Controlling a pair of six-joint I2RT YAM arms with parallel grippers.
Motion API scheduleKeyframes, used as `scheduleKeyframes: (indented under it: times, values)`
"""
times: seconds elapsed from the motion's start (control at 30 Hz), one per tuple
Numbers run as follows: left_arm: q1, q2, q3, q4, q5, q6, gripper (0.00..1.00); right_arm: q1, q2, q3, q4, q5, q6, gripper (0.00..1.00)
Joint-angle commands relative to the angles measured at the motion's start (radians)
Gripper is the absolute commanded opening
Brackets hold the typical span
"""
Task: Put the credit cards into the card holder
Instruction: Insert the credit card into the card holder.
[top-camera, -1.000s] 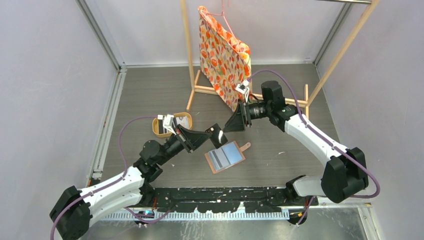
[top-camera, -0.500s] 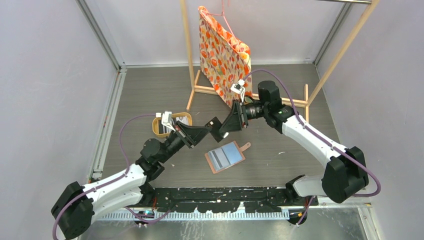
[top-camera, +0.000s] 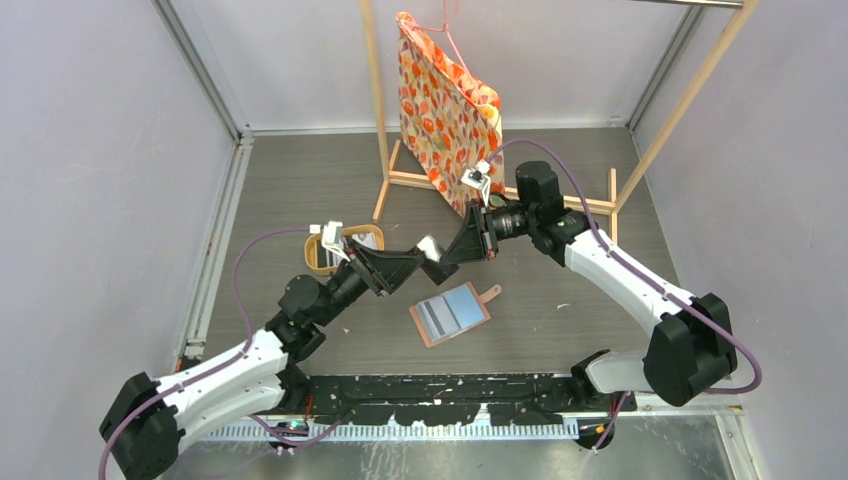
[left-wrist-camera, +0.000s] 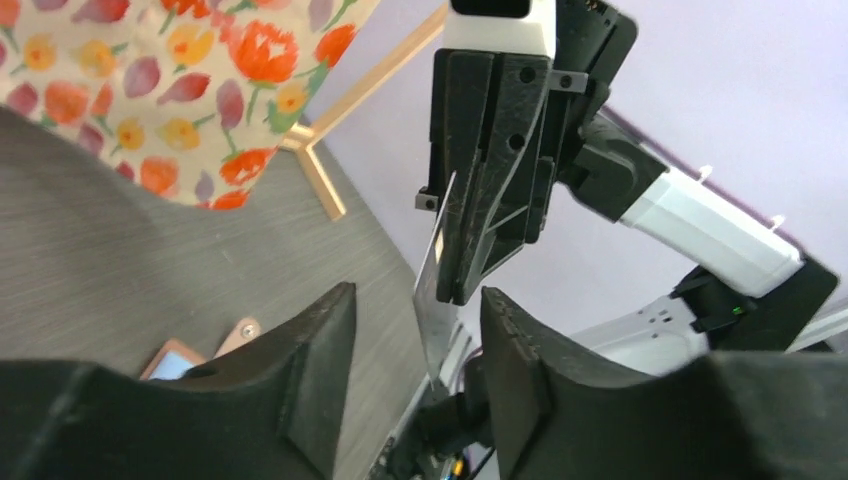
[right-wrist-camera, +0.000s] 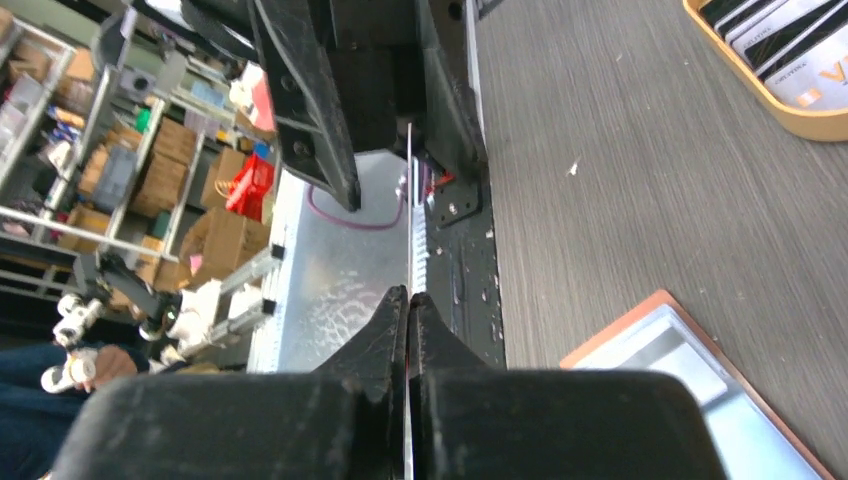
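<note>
One credit card (left-wrist-camera: 432, 295) hung edge-on in mid-air above the tabletop (top-camera: 300, 190), pinched in the pressed-together jaws of the right gripper (right-wrist-camera: 409, 305). The left gripper (left-wrist-camera: 415, 325) flanked the same card with its jaws spread, neither finger touching it as far as we could tell. Below, the card holder (top-camera: 452, 313) lay open, grey-blue inside up, and we noted more credit cards (right-wrist-camera: 770, 35) in the wooden tray (right-wrist-camera: 810, 122), well apart to its left.
</note>
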Motion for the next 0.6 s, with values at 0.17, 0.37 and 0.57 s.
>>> scheduleKeyframes:
  times: [0.17,0.37,0.57]
  values:
    - [0.000,-0.288,0.133,-0.755,0.002,0.224,0.84,-0.063,-0.031,0.097,-0.754,0.096,-0.777,0.01]
    - [0.000,-0.240,-0.044,-0.510,0.044,0.062,0.81,-0.071,0.044,-0.001,-0.968,0.235,-0.960,0.01]
    - [-0.002,0.016,-0.025,-0.305,0.050,-0.020,0.76,-0.056,0.185,0.017,-0.838,0.359,-0.815,0.01]
